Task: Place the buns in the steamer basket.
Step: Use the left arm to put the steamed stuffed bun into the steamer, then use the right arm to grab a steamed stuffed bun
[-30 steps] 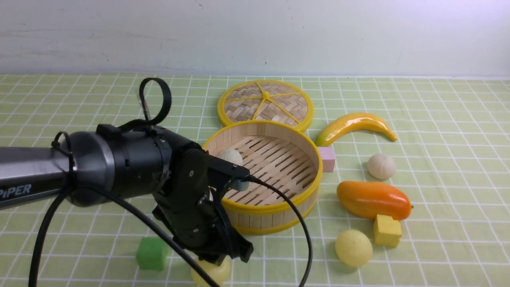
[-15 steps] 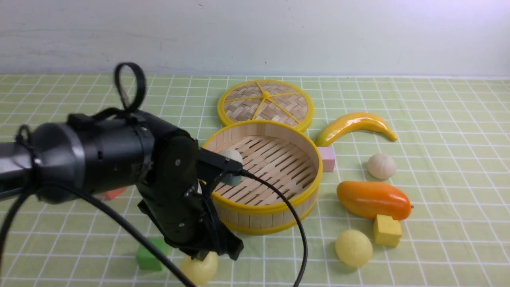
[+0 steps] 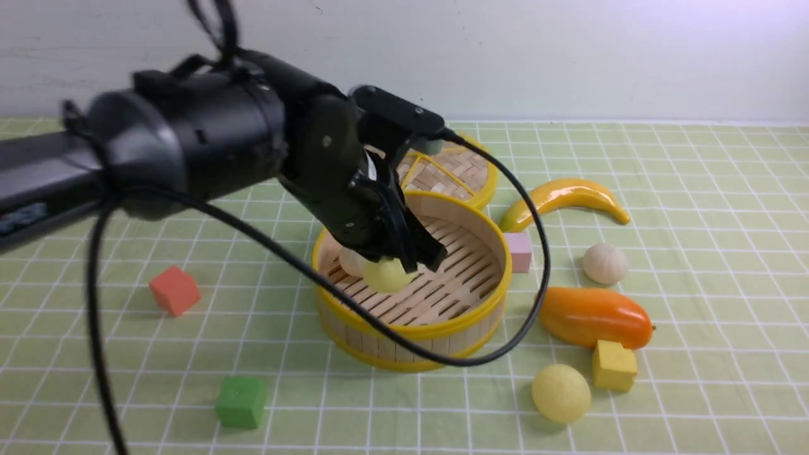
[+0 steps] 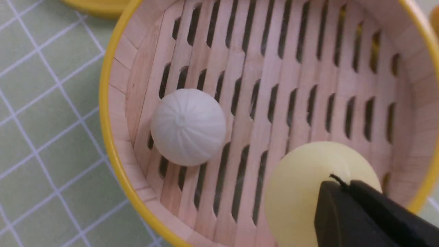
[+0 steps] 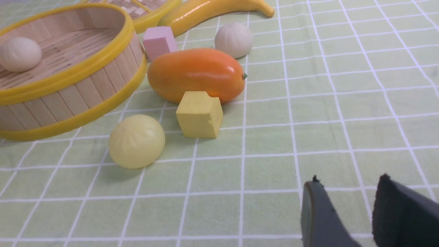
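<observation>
My left gripper [image 3: 404, 262] clamps a yellow bun [image 3: 387, 276] over the steamer basket [image 3: 442, 328], where a white bun [image 4: 188, 127] already sits. A second white bun [image 3: 605, 263] and second yellow bun [image 3: 560, 393] lie outside; my right gripper [image 5: 349, 178] stands parted, empty.

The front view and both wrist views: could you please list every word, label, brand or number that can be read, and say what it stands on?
No text can be read in any view.
Left arm: a pale mark low on its side, too blurred to read.
Steamer basket, yellow bun, mango, green cube: no writing shows.
</observation>
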Robot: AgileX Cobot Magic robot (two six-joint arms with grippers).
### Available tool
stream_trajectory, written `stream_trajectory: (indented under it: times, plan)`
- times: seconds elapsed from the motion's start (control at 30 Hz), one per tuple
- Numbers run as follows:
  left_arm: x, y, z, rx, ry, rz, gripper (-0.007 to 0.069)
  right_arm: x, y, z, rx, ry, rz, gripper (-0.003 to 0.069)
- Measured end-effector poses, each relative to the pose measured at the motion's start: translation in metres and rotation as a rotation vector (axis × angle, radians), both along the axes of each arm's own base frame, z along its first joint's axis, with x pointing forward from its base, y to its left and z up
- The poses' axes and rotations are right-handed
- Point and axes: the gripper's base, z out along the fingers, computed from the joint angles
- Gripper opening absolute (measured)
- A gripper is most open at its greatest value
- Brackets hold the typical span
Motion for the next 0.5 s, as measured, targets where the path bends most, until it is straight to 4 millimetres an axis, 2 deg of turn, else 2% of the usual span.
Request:
stream_trajectory:
  times: [0.03,0.07,0.13,0.2,0.27,0.4,0.5]
  plan:
    - [0.002,-0.001,-0.001,0.005,0.0,-0.001,-0.0013,0.0,0.0,0.0,0.0,0.0,0.0,0.0239]
    - [0.012,-0.007,-0.02,0.045,0.033,-0.003,-0.001,0.0,0.0,0.0,0.0,0.0,0.0,0.0239]
    - [0.02,-0.011,-0.038,0.083,0.079,0.001,0.0012,0.0,0.0,0.0,0.0,0.0,0.0,0.0239]
    - [0.023,-0.013,-0.044,0.098,0.097,0.002,0.0032,0.0,0.0,0.0,0.0,0.0,0.0,0.0239]
    - [0.027,-0.015,-0.048,0.109,0.1,0.001,0.0087,0.0,0.0,0.0,0.0,0.0,0.0,0.0239]
    - [0.027,-0.015,-0.04,0.095,0.092,0.025,0.0311,0.0,0.0,0.0,0.0,0.0,0.0,0.0239]
    - [0.023,-0.012,-0.025,0.071,0.09,0.056,0.0436,0.0,0.0,0.0,0.0,0.0,0.0,0.0239]
